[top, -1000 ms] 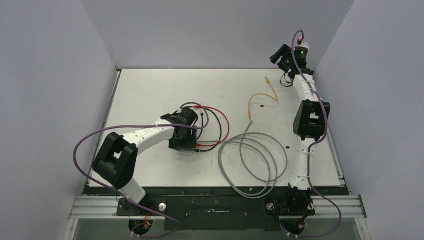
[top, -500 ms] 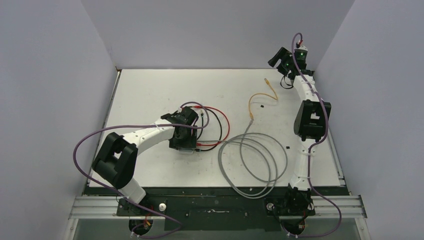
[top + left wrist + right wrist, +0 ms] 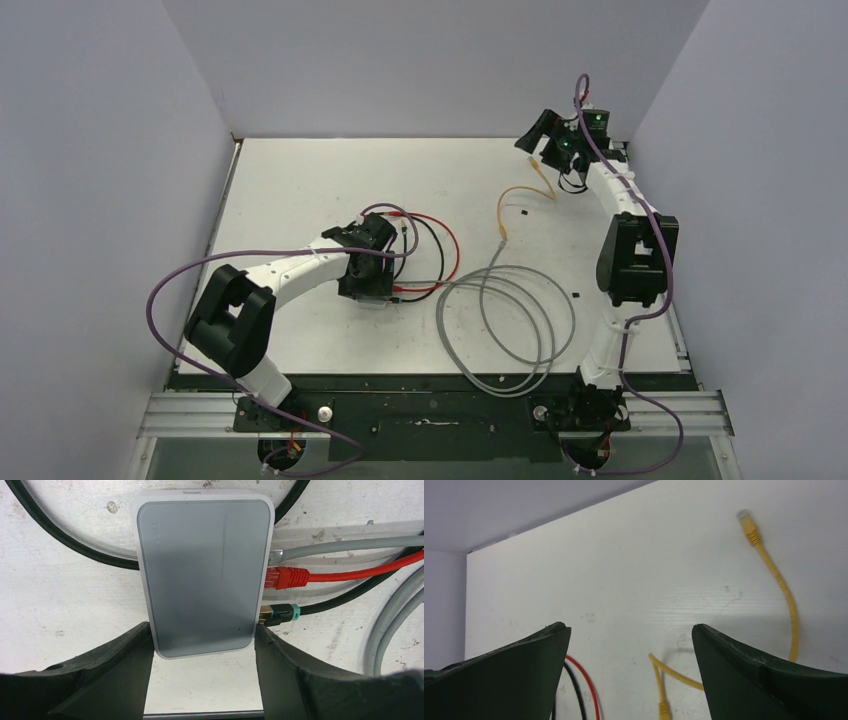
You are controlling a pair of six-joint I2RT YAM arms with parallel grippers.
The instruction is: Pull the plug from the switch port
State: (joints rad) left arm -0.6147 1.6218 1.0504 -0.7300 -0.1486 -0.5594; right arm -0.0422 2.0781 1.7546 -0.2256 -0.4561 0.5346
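Right arm's jaws have just spread wide and swung across the upper right of the top view, empty, leaving the yellow cable (image 3: 792, 615) loose on the surface (image 3: 300, 180). Left arm's jaws stay clamped on the switch (image 3: 205, 575) at centre-left, so the pull looks done.

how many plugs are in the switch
3, along the right edge of the switch, left wrist view: grey plug top, red plug middle, black-and-teal plug bottom. Its top edge may hide another.

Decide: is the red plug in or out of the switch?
In. The red plug is seated in a side socket of the switch.
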